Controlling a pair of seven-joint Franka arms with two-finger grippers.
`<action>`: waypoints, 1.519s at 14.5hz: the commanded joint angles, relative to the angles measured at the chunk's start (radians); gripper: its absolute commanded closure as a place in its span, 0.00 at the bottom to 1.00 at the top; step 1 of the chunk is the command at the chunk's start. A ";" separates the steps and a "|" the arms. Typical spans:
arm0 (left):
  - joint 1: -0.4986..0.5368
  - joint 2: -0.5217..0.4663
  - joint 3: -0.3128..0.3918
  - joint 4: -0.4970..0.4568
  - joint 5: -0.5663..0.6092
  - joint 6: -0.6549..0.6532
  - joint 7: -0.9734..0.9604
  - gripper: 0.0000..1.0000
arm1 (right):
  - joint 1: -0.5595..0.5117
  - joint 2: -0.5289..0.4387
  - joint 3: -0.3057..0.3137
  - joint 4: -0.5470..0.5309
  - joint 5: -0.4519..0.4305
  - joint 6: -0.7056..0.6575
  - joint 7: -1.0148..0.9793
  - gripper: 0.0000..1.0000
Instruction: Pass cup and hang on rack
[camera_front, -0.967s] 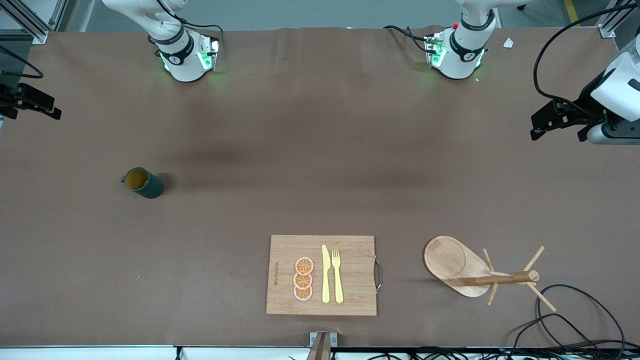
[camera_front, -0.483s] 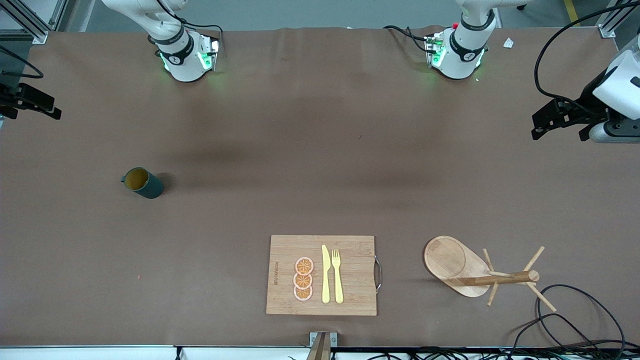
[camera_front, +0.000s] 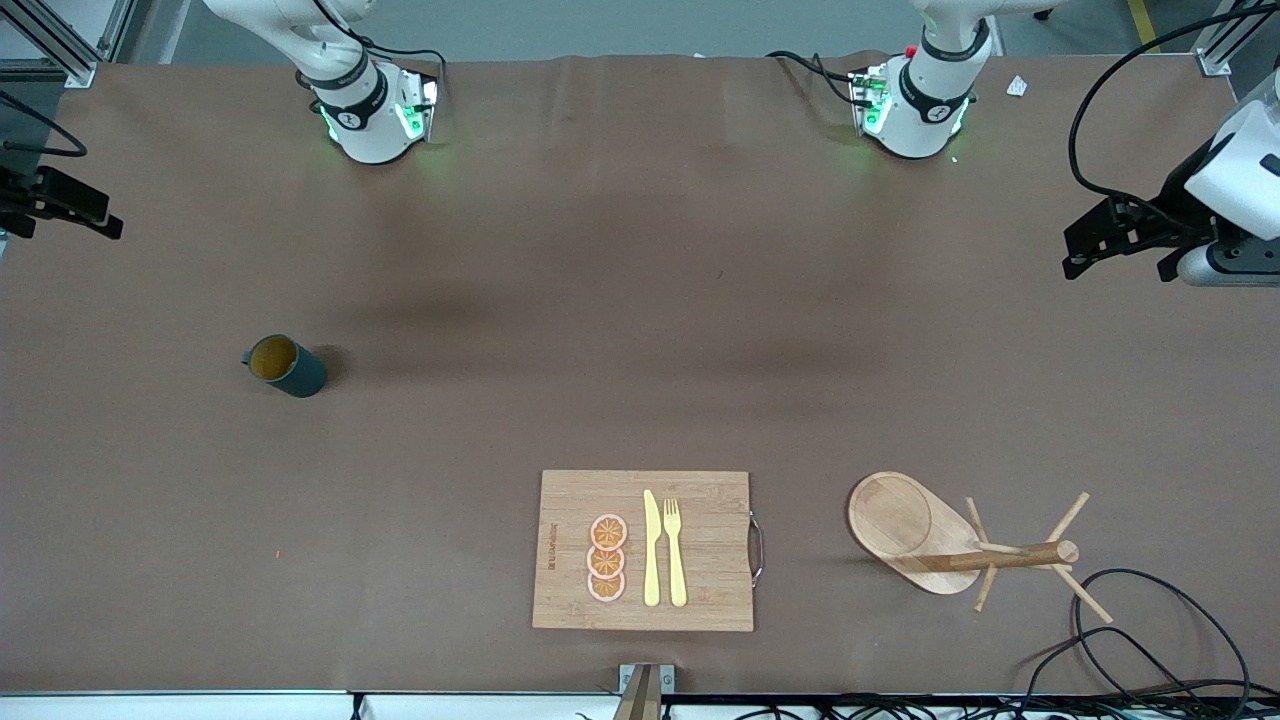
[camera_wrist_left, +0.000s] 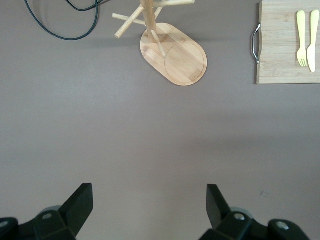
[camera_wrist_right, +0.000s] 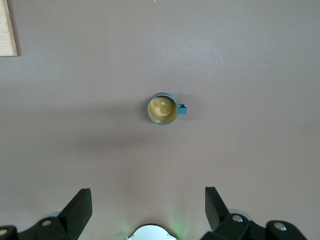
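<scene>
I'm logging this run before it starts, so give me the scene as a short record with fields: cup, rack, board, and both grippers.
cup: upright on the table, toward the right arm's end
rack: upright, beside the cutting board, toward the left arm's end
on board: knife, fork, three orange slices
left gripper: open, empty, high over bare table
right gripper: open, empty, high above the cup

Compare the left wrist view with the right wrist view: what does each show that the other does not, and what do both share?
Only the left wrist view shows the rack, a black cable, and the yellow fork and knife on the cutting board. Only the right wrist view shows the cup, upright on the table. Both show brown table, a piece of that board, and their own open gripper: left gripper, right gripper.
</scene>
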 joint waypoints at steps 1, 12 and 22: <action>0.001 -0.003 -0.001 0.008 -0.002 -0.014 -0.005 0.00 | 0.005 -0.029 0.001 -0.026 0.001 0.005 0.018 0.00; 0.006 0.006 0.003 0.006 0.024 -0.007 -0.010 0.00 | -0.004 0.216 -0.001 0.054 0.003 0.028 -0.034 0.00; 0.000 0.002 -0.001 0.002 0.029 -0.017 -0.009 0.00 | -0.073 0.321 -0.001 -0.256 0.086 0.434 -0.621 0.00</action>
